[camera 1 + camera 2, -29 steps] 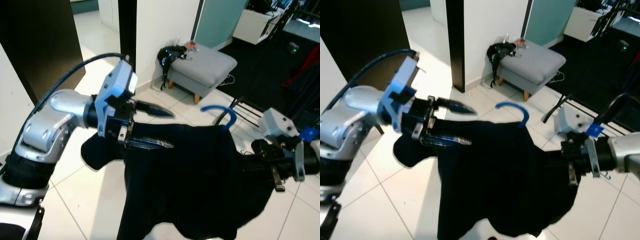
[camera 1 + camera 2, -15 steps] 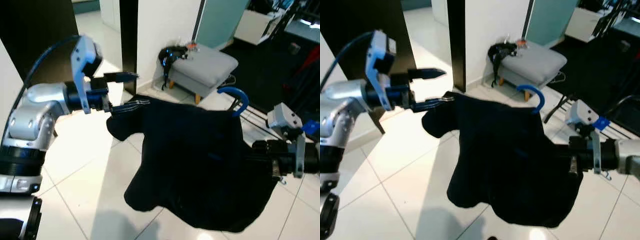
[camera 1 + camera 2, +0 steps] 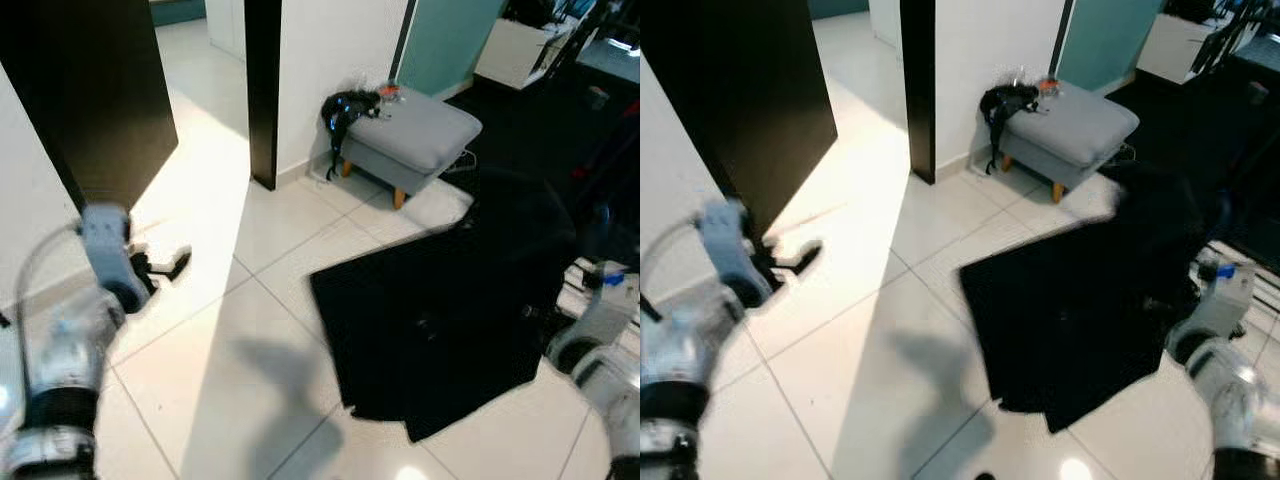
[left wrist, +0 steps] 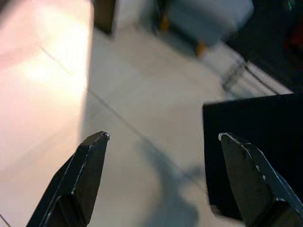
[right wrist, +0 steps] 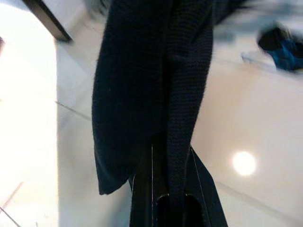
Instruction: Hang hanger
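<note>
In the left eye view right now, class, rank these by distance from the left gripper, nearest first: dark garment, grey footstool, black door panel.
From the left gripper:
1. Black door panel, just behind it, on the left.
2. Dark garment, across the tiles, on the right.
3. Grey footstool, far by the wall.

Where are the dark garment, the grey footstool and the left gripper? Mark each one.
dark garment (image 3: pixel 440 320), left eye view, middle of the hanging cloth.
grey footstool (image 3: pixel 420 128), left eye view, top cushion.
left gripper (image 4: pixel 163 137), left wrist view, midway between its open fingertips.
</note>
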Controlling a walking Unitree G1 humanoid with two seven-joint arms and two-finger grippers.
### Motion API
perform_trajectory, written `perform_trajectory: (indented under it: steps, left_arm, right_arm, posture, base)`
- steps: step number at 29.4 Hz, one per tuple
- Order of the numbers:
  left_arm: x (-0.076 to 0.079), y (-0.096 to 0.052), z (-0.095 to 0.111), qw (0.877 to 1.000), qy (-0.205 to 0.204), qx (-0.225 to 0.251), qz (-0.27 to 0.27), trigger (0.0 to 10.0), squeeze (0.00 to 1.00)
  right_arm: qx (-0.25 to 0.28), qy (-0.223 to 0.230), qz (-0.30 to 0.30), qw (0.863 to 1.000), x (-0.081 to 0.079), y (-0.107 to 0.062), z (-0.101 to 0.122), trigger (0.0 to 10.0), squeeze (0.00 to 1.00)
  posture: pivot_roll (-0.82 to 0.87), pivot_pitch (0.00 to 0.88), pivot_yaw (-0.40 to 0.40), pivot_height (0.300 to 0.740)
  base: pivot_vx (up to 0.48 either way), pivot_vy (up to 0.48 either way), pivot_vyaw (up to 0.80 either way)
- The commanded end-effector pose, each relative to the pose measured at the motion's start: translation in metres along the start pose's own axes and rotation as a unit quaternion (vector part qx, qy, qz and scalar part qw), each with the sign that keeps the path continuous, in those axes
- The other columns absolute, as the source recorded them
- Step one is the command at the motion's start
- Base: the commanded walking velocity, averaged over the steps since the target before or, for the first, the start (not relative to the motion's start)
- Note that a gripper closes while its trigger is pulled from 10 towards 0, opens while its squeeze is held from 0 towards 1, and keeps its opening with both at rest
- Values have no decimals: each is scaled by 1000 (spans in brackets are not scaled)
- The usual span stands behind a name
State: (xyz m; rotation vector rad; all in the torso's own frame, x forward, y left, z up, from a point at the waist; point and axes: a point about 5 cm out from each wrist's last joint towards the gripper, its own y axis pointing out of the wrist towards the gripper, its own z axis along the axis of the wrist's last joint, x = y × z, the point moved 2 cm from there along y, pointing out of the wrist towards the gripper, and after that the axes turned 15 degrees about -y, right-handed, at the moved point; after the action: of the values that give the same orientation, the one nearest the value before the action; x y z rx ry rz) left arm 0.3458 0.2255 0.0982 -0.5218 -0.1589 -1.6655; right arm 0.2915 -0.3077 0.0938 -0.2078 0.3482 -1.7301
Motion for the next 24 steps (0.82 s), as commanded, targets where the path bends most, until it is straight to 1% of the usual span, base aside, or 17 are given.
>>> perform_trajectory:
  steps: [1, 2, 4, 5, 6, 8, 9, 10, 13, 17, 18, 24]
  left_arm:
    - [2, -1, -3, 1000, 10, -2, 2, 10000, 0]
    - [5, 0, -10, 1000, 7, -4, 6, 10000, 0]
    - [5, 0, -10, 1000, 7, -4, 6, 10000, 0]
    - [7, 1, -11, 1000, 8, 3, 12, 10000, 0]
    - [7, 1, -11, 1000, 8, 3, 12, 10000, 0]
    - [5, 1, -8, 999, 24, 13, 21, 10000, 0]
    - [3, 1, -8, 999, 37, 17, 28, 10000, 0]
    - [3, 1, -8, 999, 37, 17, 28, 10000, 0]
    - [-2, -2, -16, 998, 55, 13, 42, 10000, 0]
    - [-3, -4, -21, 997, 55, 9, 47, 10000, 0]
    - [-2, -6, -25, 997, 57, 6, 49, 10000, 0]
    - [3, -6, -28, 996, 71, 7, 44, 10000, 0]
  right_arm:
    - [19, -8, -25, 999, 7, -2, 6, 10000, 0]
    - [16, -13, -28, 999, 2, 0, 4, 10000, 0]
    - [16, -13, -28, 999, 2, 0, 4, 10000, 0]
    - [13, -22, -32, 999, -2, 3, 3, 10000, 0]
    - [13, -22, -32, 999, -2, 3, 3, 10000, 0]
    - [13, -31, -34, 999, -7, 6, 3, 10000, 0]
    - [15, -37, -38, 998, -10, 7, 3, 10000, 0]
    - [15, -37, -38, 998, -10, 7, 3, 10000, 0]
    - [17, -41, -40, 998, -16, 8, 2, 10000, 0]
    - [20, -43, -39, 998, -19, 8, 1, 10000, 0]
    - [24, -42, -43, 998, -19, 7, 2, 10000, 0]
    - [34, -42, -61, 997, -15, 7, 6, 10000, 0]
  posture:
    - [51, 164, -83, 740]
    - [52, 164, -84, 740]
    - [52, 164, -84, 740]
    - [55, 163, -85, 740]
    - [55, 163, -85, 740]
    - [57, 163, -83, 740]
    - [57, 162, -83, 740]
    - [57, 162, -83, 740]
    - [58, 162, -79, 740]
    - [57, 163, -79, 740]
    - [56, 162, -79, 740]
    - [56, 163, -80, 740]
  base:
    - [0, 0, 0]
    - [0, 0, 0]
    - [0, 0, 0]
    - [0, 0, 0]
    - [0, 0, 0]
    - [0, 0, 0]
    - [251, 0, 0]
    - [251, 0, 0]
    - [349, 0, 0]
    - [388, 0, 0]
    - [424, 0, -788]
    - [427, 0, -788]
